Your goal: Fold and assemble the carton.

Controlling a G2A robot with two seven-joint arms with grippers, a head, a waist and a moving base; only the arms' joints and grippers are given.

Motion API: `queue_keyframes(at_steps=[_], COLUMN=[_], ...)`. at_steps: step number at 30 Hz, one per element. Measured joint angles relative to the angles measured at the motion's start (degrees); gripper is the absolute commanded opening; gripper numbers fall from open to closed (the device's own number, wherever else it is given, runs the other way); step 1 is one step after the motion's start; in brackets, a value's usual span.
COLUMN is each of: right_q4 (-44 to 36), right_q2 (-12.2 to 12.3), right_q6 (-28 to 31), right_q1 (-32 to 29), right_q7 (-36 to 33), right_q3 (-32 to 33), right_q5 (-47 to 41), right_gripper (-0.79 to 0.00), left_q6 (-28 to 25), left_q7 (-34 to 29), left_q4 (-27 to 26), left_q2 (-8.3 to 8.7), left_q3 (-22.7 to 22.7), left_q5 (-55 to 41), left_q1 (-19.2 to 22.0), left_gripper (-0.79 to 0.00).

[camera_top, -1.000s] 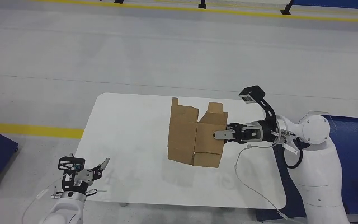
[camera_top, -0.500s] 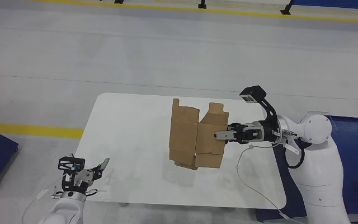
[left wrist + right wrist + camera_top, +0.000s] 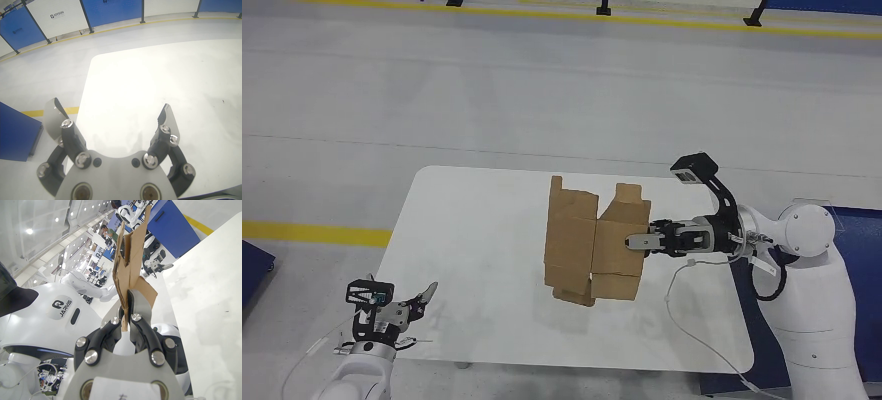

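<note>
Left end effector (image 3: 110, 103) spread wide; right end effector (image 3: 127, 301) clamped.

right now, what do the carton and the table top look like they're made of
The carton looks like brown corrugated cardboard with a matt finish; its cut edges show stacked layers in the right wrist view. The table has a smooth white top with a faint sheen, possibly laminate or painted board; the look leaves that open.

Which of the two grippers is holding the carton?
The right gripper, shut on the carton's edge; the left gripper is open and empty.
</note>
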State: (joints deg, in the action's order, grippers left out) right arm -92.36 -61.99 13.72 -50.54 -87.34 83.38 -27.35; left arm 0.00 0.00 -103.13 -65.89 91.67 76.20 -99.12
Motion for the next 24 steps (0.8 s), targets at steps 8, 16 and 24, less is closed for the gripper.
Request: queue_keyframes(at_steps=[8,16,24], right_q4=[-0.1,5.3,10.0], right_q2=[-0.4,-2.4,-6.1], right_q6=[2.3,-11.4,-33.4], right_q1=[-3.2,-5.8,-5.7], right_q7=[3.3,-0.7,3.1], right_q3=[-0.8,-5.7,-17.3], right_q5=[-7.9,-47.8,-83.0], right_gripper=[-0.785,-0.785,-0.785], left_q6=[0.0,0.0,0.0], left_q7=[0.0,0.0,0.0], left_q4=[0.0,0.0,0.0], left_q2=[0.0,0.0,0.0], left_q3=[0.0,0.0,0.0], left_q5=[0.0,0.0,0.0], left_q1=[0.0,0.0,0.0], left_gripper=[0.0,0.0,0.0])
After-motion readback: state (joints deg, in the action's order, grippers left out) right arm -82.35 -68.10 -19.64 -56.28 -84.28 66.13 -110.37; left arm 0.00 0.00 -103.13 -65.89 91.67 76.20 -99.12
